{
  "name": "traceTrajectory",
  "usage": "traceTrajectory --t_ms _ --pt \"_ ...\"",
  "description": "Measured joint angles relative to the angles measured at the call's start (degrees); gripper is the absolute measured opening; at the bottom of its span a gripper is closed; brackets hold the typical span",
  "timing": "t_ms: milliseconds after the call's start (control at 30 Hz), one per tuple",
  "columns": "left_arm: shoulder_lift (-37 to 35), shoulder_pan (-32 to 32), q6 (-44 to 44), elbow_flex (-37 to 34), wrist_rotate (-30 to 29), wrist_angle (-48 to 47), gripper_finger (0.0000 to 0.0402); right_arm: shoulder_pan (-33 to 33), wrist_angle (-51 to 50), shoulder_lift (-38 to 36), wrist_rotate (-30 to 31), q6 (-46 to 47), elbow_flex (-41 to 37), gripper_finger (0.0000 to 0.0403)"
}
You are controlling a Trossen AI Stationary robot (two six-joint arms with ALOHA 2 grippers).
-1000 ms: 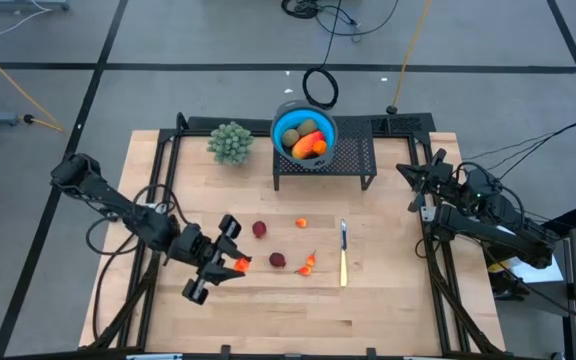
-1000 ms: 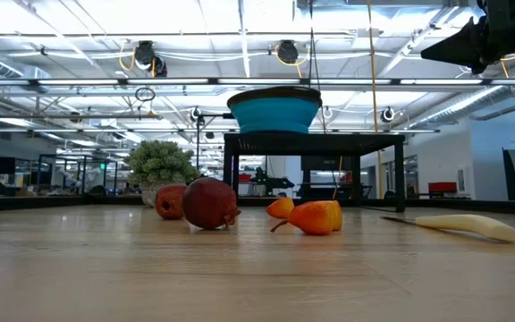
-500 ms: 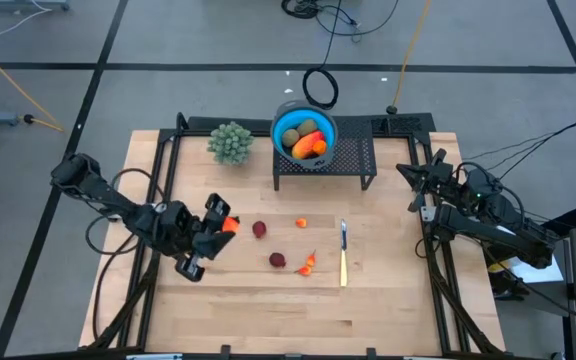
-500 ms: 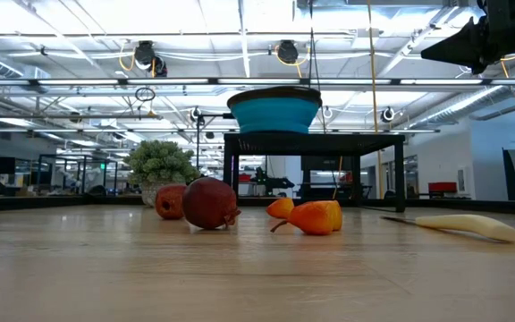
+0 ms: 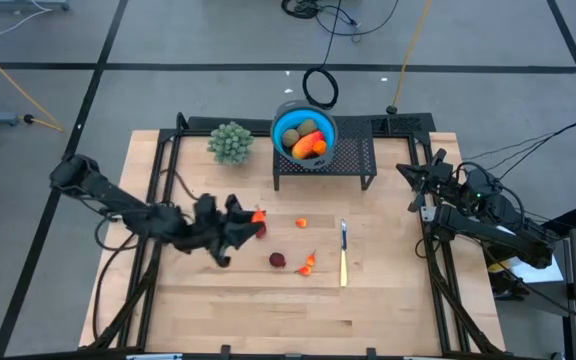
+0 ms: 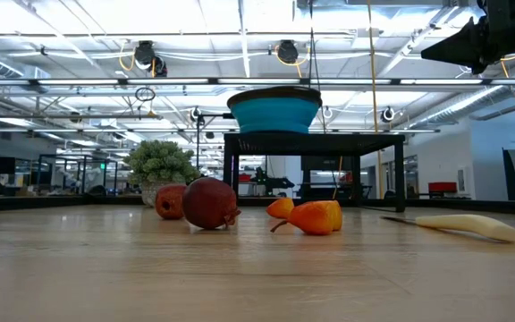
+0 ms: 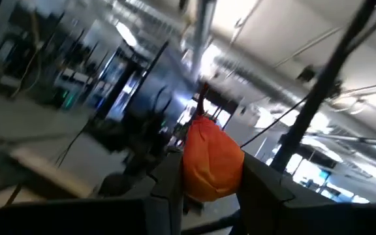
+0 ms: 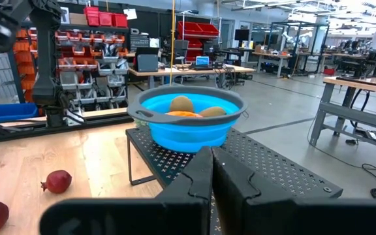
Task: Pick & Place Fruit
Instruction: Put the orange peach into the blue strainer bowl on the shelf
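- Bowl [image 5: 304, 134], blue, on the black rack [image 5: 353, 163] at table's 12 o'clock; a fast swing could clip either.
- Left gripper [image 5: 246, 222], left of centre, pinches an orange fruit [image 7: 212, 159].
- Shallow pinch; the fruit may slip.
- Right gripper [image 8: 211, 171] pressed together, 3 o'clock.

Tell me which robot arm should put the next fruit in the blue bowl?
Probably the left. Its jaws already pinch a small orange toy fruit, lifted above the wooden table, and the left gripper is turned across the table toward the right arm's side. The right gripper waits shut and empty at the table's edge.
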Motion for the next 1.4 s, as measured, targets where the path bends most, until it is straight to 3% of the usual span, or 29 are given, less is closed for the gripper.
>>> traceTrajectory --t_ms 333,567,1400 --pt "0.0 9.0 -15.8 9.4 6.0 -38.0 0.0108 0.0 0.0 0.0 0.0 0.0 0.0 0.0" --pt "0.0 14.7 -16.6 14.5 11.3 -51.6 0.0108 0.0 0.0 0.0 0.0 -0.4 0.0 0.0" --pt "0.0 32.3 -15.0 15.2 28.5 -57.6 0.0108 0.0 0.0 0.0 0.0 -0.4 0.0 0.0"
